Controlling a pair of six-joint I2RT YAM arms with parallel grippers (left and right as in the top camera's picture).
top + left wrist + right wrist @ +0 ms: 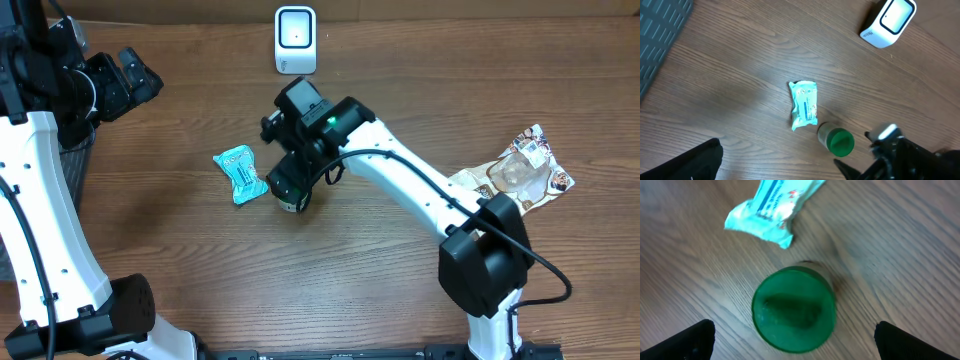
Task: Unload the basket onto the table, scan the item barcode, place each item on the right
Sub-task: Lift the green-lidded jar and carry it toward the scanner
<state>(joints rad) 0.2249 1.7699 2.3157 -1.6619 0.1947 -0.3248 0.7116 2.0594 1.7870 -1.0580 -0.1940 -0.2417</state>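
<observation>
Right gripper (795,339) hangs jaws wide either side of the green-capped bottle (793,309), not touching, so I reckon I'm lined up for a grab. Bottle's upright mid-frame overhead, just beside the teal packet (238,174); scanner (295,39) sits top centre.

Robot lab bench set up like a shop checkout.
White robot arms (410,185) flank a wood-grain worktop (180,240) carrying a barcode scanner (295,40) and a sealed teal packet (238,173).
</observation>
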